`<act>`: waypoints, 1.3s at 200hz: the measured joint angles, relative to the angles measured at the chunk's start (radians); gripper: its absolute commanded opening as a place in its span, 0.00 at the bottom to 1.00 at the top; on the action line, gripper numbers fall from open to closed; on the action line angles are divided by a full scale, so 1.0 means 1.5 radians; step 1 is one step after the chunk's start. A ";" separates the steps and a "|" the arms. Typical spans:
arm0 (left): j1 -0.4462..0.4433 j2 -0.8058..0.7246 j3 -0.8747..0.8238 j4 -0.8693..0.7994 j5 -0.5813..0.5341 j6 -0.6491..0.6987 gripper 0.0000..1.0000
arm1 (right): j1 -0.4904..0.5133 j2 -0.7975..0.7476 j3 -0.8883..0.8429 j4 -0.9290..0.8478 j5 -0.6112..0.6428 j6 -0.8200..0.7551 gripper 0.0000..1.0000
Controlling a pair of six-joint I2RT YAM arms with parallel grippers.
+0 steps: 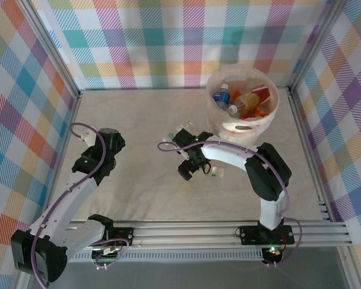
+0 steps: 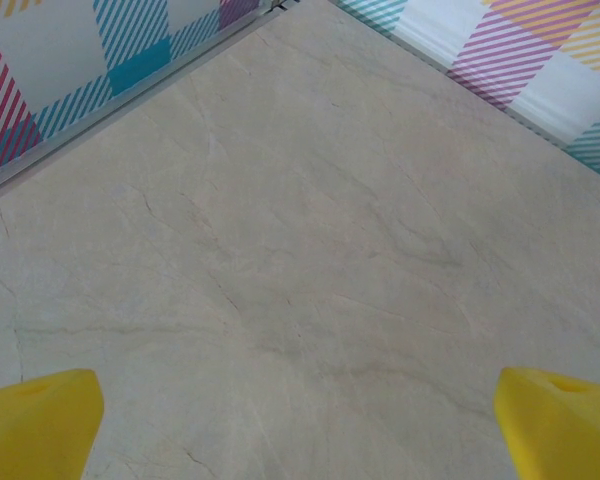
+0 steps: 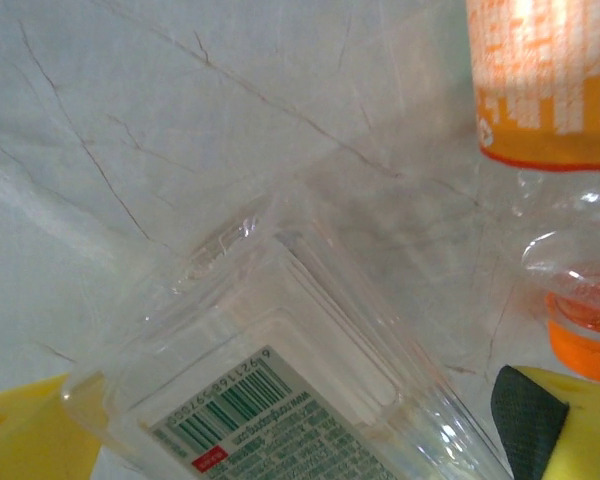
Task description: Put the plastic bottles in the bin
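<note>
Clear bottle, crushed, green-and-white barcode label up, lies closest to the right wrist lens. It is flat on the table and cut off at the bottom edge.

Right gripper is spread wide, one yellow finger at each lower corner with the clear bottle between them. Whether the pads touch the plastic is hard to make out.

Just beyond, upper right, lies an orange-labelled bottle with an orange cap, its far end cropped. Touching the first or just beside it: cannot tell.

From overhead the right arm and wrist cover most of both bottles. A pale piece pokes out beside the gripper, too small to identify.

Bin stands upright at the far right of the table, just behind the right forearm. Several bottles lie piled inside, with blue, orange and red labels showing.

Left gripper hangs released, fingers far apart over bare stone-patterned table, well apart from every bottle.

Plaid walls close in three sides.
</note>
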 measured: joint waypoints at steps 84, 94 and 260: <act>0.004 0.000 0.000 0.000 0.005 -0.003 1.00 | 0.000 -0.003 -0.044 -0.016 -0.031 0.018 1.00; 0.004 0.000 0.000 0.000 0.005 -0.003 1.00 | 0.000 -0.003 -0.049 -0.017 -0.035 0.020 0.98; 0.005 -0.025 -0.003 -0.004 0.004 0.010 1.00 | 0.009 -0.185 0.078 -0.027 -0.078 0.047 0.50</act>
